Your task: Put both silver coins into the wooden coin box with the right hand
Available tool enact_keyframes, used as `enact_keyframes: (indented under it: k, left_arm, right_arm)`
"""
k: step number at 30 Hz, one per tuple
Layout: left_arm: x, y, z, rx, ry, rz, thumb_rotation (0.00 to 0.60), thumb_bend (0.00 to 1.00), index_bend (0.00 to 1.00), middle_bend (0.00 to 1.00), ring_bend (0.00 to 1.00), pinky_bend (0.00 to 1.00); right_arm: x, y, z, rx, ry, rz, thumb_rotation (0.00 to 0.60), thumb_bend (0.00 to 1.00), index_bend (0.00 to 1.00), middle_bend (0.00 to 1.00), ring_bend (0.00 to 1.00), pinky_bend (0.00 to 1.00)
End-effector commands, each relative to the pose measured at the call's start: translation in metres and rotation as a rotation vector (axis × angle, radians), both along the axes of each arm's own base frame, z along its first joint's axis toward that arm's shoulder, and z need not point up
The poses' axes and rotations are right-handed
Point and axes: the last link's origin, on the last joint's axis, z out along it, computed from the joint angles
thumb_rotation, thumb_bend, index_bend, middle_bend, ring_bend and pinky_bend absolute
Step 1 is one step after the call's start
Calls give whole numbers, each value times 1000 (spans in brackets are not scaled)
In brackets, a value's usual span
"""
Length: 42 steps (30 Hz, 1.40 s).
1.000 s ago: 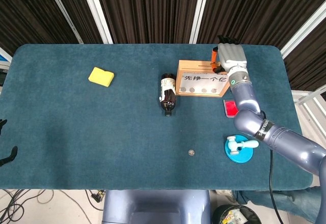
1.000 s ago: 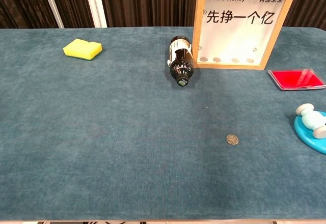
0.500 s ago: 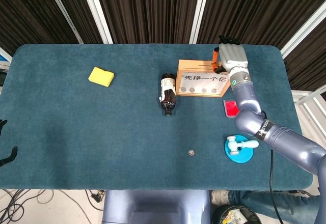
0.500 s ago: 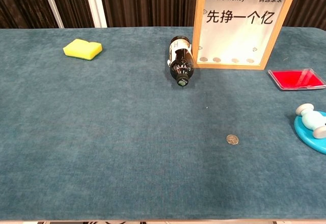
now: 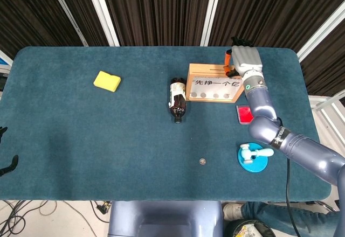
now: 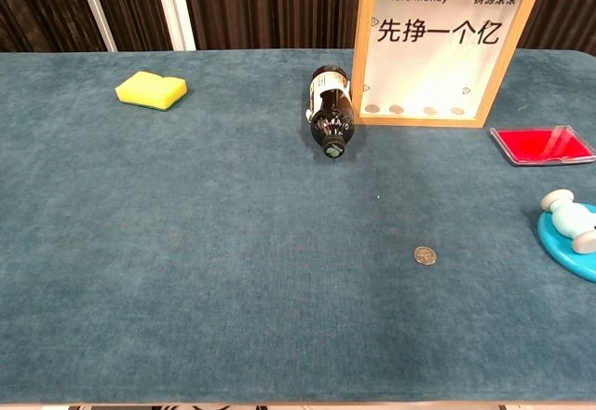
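The table (image 5: pixel 81 140) carries everything, so take the box (image 5: pixel 214 82) as the landmark: it stands upright toward the table's far side, its printed front facing the robot, with four coins showing in a row behind the window along its bottom edge. A dark bottle (image 5: pixel 178 98) lies on its side just left of the box, cap toward the robot. A yellow sponge (image 5: pixel 107 81) sits well left of the box. A red case (image 5: pixel 243 113) lies to the box's right and nearer the robot, and a blue dish (image 5: pixel 253 157) with a white piece on it lies nearer still.

The right hand (image 5: pixel 242 61) hovers over the box's top right corner, back of the hand up. Its fingers point almost level across the top edge, and the head view does not show whether they pinch a coin or how far apart they are; the chest view catches only a fingertip at the frame top.

One silver coin (image 6: pixel 425 255) lies flat on the cloth, well in front of the box and well apart from the hand. The right hand is the nearer one to it. The left hand's fingers show at the head view's left edge.
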Motion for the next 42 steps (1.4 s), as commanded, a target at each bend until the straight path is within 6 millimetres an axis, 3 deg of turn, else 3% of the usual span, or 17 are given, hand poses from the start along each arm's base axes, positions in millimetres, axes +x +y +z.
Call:
enact_keyframes:
  k: [1,32,42]
  left_arm:
    - [0,0,0,-1,1,2,600,396,26,0,0,0]
    - [0,0,0,-9,2,8,600,396,26,0,0,0]
    - [0,0,0,-10,-2,12,600,396,20,0,0,0]
  right_arm:
    - [0,0,0,1,-5,-2,600,517,762,2,0,0]
    - [-4,2,-3,7,7,-16,600,516,755,2,0,0]
    - [-7,4,-2,24,10,-22,600,516,607,0,0,0]
